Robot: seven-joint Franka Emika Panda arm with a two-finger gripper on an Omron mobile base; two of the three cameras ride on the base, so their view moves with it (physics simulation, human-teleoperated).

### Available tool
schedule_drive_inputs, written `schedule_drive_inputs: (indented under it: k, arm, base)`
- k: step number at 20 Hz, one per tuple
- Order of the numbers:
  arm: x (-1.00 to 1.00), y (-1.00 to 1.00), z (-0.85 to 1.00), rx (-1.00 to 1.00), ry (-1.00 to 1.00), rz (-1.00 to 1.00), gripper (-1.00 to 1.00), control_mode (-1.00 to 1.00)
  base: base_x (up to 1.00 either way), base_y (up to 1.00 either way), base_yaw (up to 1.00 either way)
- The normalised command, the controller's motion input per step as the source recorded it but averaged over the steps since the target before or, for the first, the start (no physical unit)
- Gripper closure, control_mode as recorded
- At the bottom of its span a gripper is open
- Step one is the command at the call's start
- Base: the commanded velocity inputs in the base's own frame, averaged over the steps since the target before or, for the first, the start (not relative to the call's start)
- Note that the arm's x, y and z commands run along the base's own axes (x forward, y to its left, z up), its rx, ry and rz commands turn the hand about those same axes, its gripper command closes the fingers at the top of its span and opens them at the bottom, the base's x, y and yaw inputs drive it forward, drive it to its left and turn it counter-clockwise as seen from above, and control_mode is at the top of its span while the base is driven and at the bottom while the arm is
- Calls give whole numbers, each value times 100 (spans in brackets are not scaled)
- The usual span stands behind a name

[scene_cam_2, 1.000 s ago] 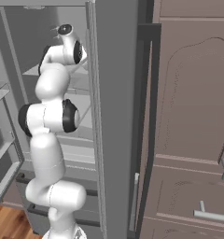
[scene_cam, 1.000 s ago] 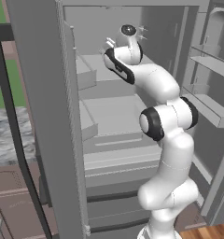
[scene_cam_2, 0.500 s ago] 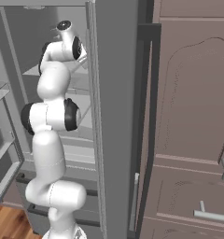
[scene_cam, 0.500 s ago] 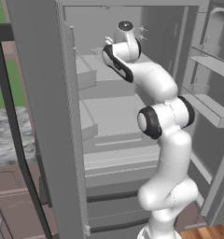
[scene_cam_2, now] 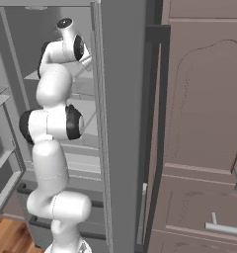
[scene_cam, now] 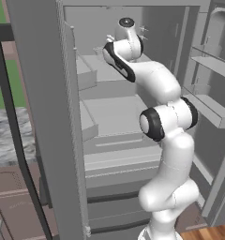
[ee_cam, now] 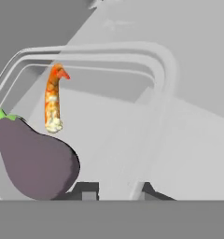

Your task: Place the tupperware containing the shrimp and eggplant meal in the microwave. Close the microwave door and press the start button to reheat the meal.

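Hand view, tupperware (ee_cam: 153,88) rim between end effector (ee_cam: 116,190) tips, grey fridge shelf (ee_cam: 198,144)

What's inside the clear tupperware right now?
In the tupperware: a purple eggplant and an orange shrimp. The eggplant hides the floor beneath it.

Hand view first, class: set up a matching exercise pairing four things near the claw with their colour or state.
Things:
1. eggplant
2. shrimp
3. tupperware
4. claw

Descriptions:
a. clear, with a pale rounded rim
b. dark purple, green stem end
c. dark tips open around the tub's near wall
d. orange, long and thin, beside the purple lump

Pairs: 1-b, 2-d, 3-a, 4-c
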Motion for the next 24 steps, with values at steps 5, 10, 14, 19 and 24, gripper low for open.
schedule_drive_inputs:
  k: [5,10,14,19,24]
  arm:
    - [-90,0,-12,0,-6,-14,100,-100]
    - [-100,-3,-19,0,-2,-17,100,-100]
    - [-100,-18,-1,0,0,-9,100,-100]
    - [-100,-24,0,4,-9,-1,100,-100]
    - [-100,-20,-2,10,-5,0,100,-100]
  base:
    - [0,0,0]
    - [0,0,0]
    - [0,0,0]
    - [0,0,0]
    - [0,0,0]
